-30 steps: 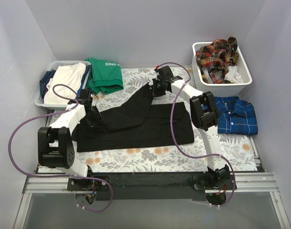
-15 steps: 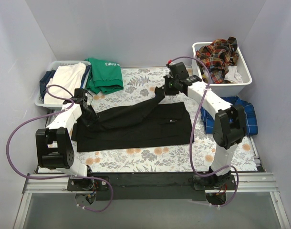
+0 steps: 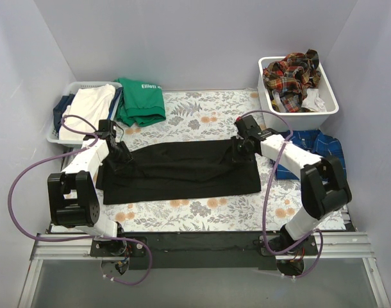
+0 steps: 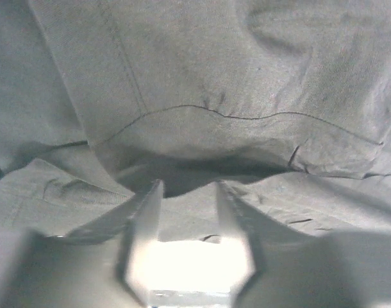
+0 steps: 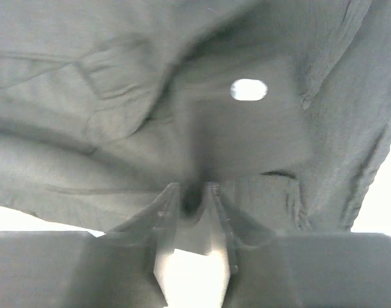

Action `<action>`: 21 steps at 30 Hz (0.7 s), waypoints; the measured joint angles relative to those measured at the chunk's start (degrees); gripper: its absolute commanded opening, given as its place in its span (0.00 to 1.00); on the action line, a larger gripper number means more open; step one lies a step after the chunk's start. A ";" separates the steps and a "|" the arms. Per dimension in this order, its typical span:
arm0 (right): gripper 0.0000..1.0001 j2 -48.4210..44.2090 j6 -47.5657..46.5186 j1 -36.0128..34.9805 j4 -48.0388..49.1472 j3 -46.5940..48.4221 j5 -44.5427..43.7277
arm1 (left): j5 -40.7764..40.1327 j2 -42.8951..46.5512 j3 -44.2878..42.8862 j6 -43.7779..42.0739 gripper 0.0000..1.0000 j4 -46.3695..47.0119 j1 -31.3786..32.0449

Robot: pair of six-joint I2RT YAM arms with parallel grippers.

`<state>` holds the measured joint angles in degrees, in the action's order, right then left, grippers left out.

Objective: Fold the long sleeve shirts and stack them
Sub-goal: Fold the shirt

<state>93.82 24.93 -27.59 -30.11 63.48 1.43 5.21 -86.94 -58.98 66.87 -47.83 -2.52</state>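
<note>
On the flower-patterned table cover (image 3: pixel 208 115), the large plain black long sleeve shirt (image 3: pixel 183 172) of soft cloth lay spread in the middle, between the two arms. Half a second before, the right gripper (image 3: pixel 236 149) had held one sleeve up and away toward the far side. Now this sleeve was brought down and lay flat along the far edge of the shirt body, so the cloth made nearly a clean rectangle. I judge that the sleeve fold was almost finished and the release had begun. The left gripper (image 3: pixel 123 158) had stayed at the left end of the shirt. The top view did not show the fingers clearly, but the wrist views did. In the right wrist view, the right gripper (image 5: pixel 190 189) had its fingers slightly apart and opening, letting go of the black long sleeve shirt (image 5: pixel 118 128). In the left wrist view, the left gripper (image 4: pixel 188 186) had its fingers spread, and a fold of the black long sleeve shirt (image 4: pixel 234 83) arched just beyond the tips. Only the top view showed the other shirts: the blue plaid collared shirt (image 3: pixel 320 154) beside the right arm, and the red-orange plaid shirts (image 3: pixel 291 74) heaped in the white plastic bin (image 3: pixel 304 110).
</note>
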 measured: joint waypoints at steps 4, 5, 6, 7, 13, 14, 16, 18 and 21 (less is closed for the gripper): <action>0.57 -3.74 0.31 -0.55 0.52 -0.31 0.15 | -0.31 0.00 0.00 -0.04 0.57 -0.02 -0.04; 0.58 -4.76 0.35 -0.68 0.50 -0.50 0.17 | -0.42 0.00 -0.02 0.02 0.58 0.00 -0.04; 0.58 -5.44 0.42 -0.72 0.42 -0.61 0.20 | -0.55 0.00 -0.02 0.02 0.58 -0.02 -0.04; 0.58 -6.23 0.39 -0.74 0.22 -0.68 0.20 | -0.76 0.00 -0.11 0.04 0.58 -0.11 -0.04; 0.69 -11.39 0.35 -1.03 -0.07 -2.51 -2.71 | -2.01 0.00 -1.51 0.13 0.61 -0.22 -0.07; 0.69 -11.45 0.11 -1.03 0.04 -2.29 -3.72 | -2.19 0.00 -1.64 0.26 0.67 -0.22 -0.07; 0.70 -9.97 -0.42 -0.98 -0.07 -1.05 -5.01 | -2.49 0.00 -1.84 0.42 0.68 -0.28 -0.07; 0.70 -5.92 -1.11 -0.90 -0.42 2.27 -5.62 | -2.91 0.00 -1.88 0.92 0.71 -0.44 -0.11; 0.70 1.14 -1.60 -0.87 0.57 6.62 -5.68 | -3.19 0.00 -1.88 1.33 0.73 -1.03 -0.63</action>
<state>94.96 23.33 -28.47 -29.54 70.11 -4.25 2.02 -86.94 -60.86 68.20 -48.86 -3.16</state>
